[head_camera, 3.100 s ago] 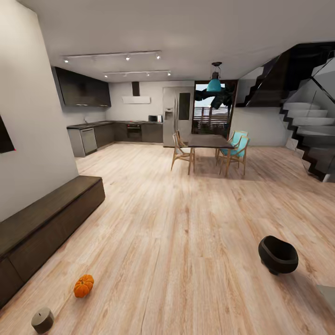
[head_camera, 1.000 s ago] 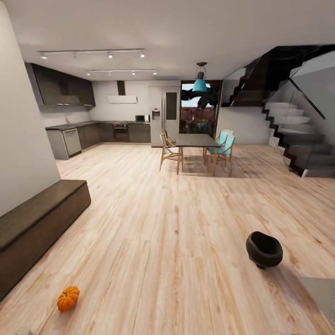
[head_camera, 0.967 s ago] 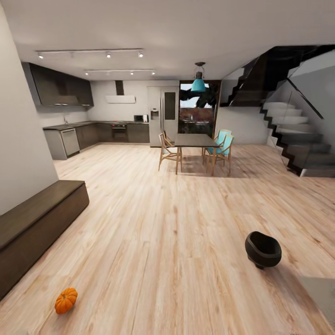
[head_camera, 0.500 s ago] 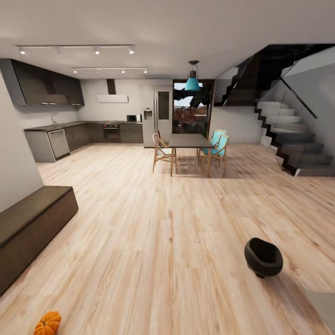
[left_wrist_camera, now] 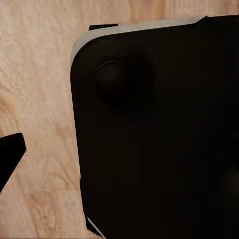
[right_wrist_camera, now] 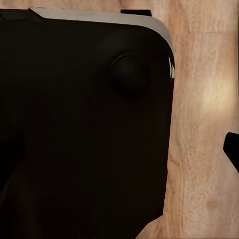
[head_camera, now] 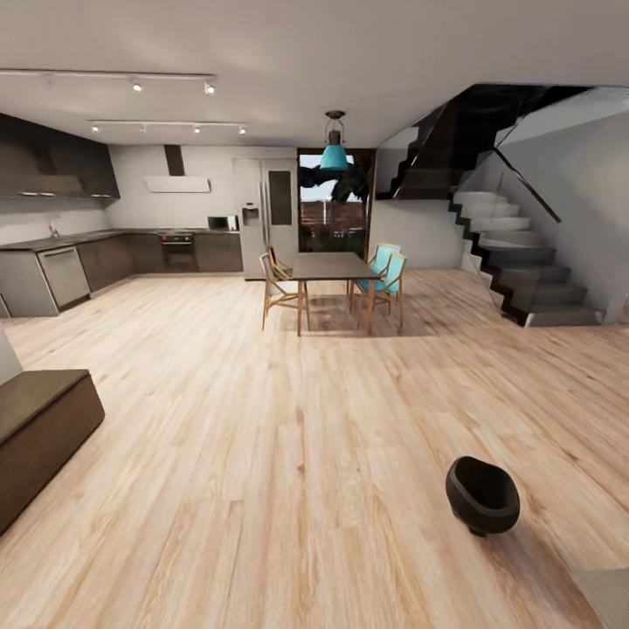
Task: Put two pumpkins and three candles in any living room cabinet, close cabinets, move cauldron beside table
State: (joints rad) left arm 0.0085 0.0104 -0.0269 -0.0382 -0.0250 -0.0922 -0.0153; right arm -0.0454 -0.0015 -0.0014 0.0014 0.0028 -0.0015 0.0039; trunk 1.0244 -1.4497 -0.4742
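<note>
A: Black cauldron stands upright on the wooden floor, well apart from the dark wood cabinet at the floor's opposite edge. A pale grey table corner shows near the cauldron, not touching it.

B: State of both grippers?

A: Both open. Each wrist camera faces a dark rounded panel over the floor boards; a black fingertip shows at the outer edge, so the fingers are spread wide for left and right alike.

B: Pumpkins and candles?

A: None can be located at present. The dining table and chairs stand far back, with the kitchen beyond.

B: Hazards from here?

A: Two, as a judgement. First, with the small items unlocated, driving toward them risks a wheel striking one and rolling it away. Second, the cauldron sits in open floor; passing close could knock it over or push it away from the table corner.
</note>
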